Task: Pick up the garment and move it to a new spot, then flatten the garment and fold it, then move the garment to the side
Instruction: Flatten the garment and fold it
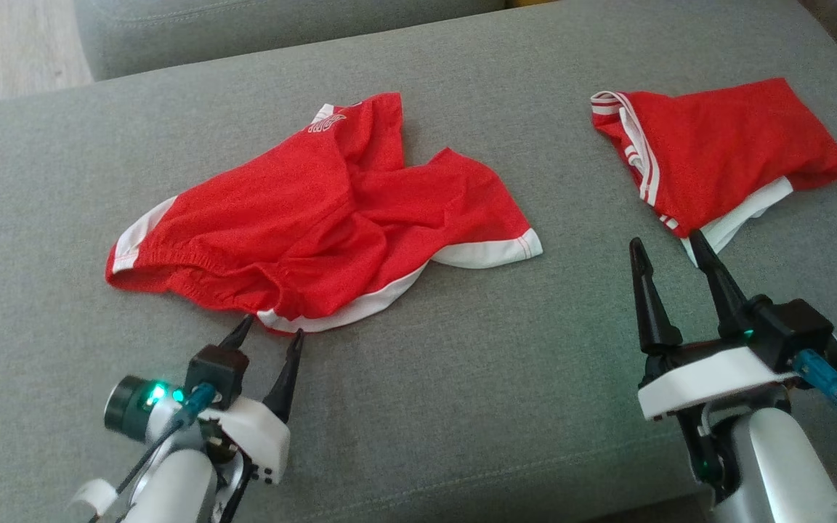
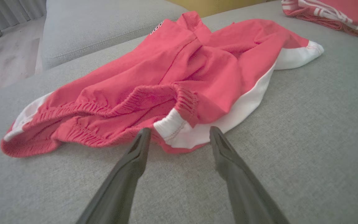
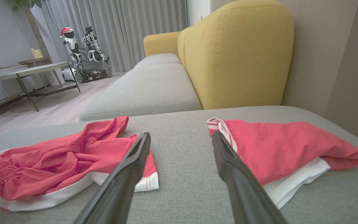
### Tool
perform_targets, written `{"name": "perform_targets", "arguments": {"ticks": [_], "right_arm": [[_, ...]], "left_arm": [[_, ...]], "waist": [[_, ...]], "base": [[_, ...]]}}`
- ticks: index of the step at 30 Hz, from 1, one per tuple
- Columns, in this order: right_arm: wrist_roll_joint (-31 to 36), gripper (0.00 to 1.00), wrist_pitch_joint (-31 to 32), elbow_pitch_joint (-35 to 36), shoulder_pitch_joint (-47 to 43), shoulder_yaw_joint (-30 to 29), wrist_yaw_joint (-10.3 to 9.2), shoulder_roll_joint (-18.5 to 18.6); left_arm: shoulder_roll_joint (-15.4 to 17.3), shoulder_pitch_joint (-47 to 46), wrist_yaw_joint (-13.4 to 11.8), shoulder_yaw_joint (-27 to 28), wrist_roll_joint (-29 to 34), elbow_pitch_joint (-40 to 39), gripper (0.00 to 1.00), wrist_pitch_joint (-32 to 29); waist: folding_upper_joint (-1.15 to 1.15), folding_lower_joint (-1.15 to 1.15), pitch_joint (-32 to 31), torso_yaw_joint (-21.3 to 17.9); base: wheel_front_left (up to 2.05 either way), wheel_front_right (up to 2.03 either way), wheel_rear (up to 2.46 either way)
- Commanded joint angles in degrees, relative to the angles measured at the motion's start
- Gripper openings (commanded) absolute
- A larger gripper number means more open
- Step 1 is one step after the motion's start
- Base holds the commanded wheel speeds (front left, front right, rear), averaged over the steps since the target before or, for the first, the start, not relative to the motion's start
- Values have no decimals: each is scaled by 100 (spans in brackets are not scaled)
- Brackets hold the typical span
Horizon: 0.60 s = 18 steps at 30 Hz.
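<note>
The garment (image 1: 331, 218), red shorts with white trim, lies crumpled on the grey sofa seat (image 1: 462, 378), left of the middle. My left gripper (image 1: 269, 334) is open, its tips at the garment's near edge. In the left wrist view the garment (image 2: 166, 81) spreads ahead and the left gripper (image 2: 180, 132) straddles a white hem corner without closing on it. My right gripper (image 1: 669, 250) stands open at the lower right, holding nothing. The right wrist view has the garment (image 3: 57, 161) to the left of the right gripper (image 3: 181, 137).
A second red piece (image 1: 716, 156), folded, with white stripes, lies at the right, just beyond my right fingertips; it is also in the wrist views (image 3: 284, 149) (image 2: 331, 12). A yellow backrest (image 3: 238, 53) rises behind the seat. Bare floor (image 1: 11, 43) lies far left.
</note>
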State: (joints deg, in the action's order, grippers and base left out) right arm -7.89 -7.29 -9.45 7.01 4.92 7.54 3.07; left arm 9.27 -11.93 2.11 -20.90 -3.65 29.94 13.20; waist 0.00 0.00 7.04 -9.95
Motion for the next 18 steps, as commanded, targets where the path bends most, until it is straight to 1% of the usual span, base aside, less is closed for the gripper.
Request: {"name": "perform_targets", "arguments": {"ticks": [1,7,13,16,18], "right_arm": [[16,100,-8,177,100,135,-5,-17],[-41,100,-11,129,131,174,-5,-18],[-68,100,-26,79,149,130,-5,-18],[-85,100,-44,40,143,113,-5,-19],[-97,100,-50,22,146,111,-5,-19]], "left_arm": [[139,-320,-22,153,51,-148,100,28],[336,-567,-54,-85,380,-22,100,35],[454,-691,-260,-112,523,-32,100,42],[488,-703,-289,-158,562,-56,100,-2],[513,-705,-267,-196,569,-65,100,-51]], "waist": [[0,0,2,-8],[0,0,33,-81],[0,0,61,-122],[0,0,65,-117],[0,0,70,-111]], "base": [[0,0,0],[0,0,0],[0,0,0],[0,0,0],[0,0,0]]}}
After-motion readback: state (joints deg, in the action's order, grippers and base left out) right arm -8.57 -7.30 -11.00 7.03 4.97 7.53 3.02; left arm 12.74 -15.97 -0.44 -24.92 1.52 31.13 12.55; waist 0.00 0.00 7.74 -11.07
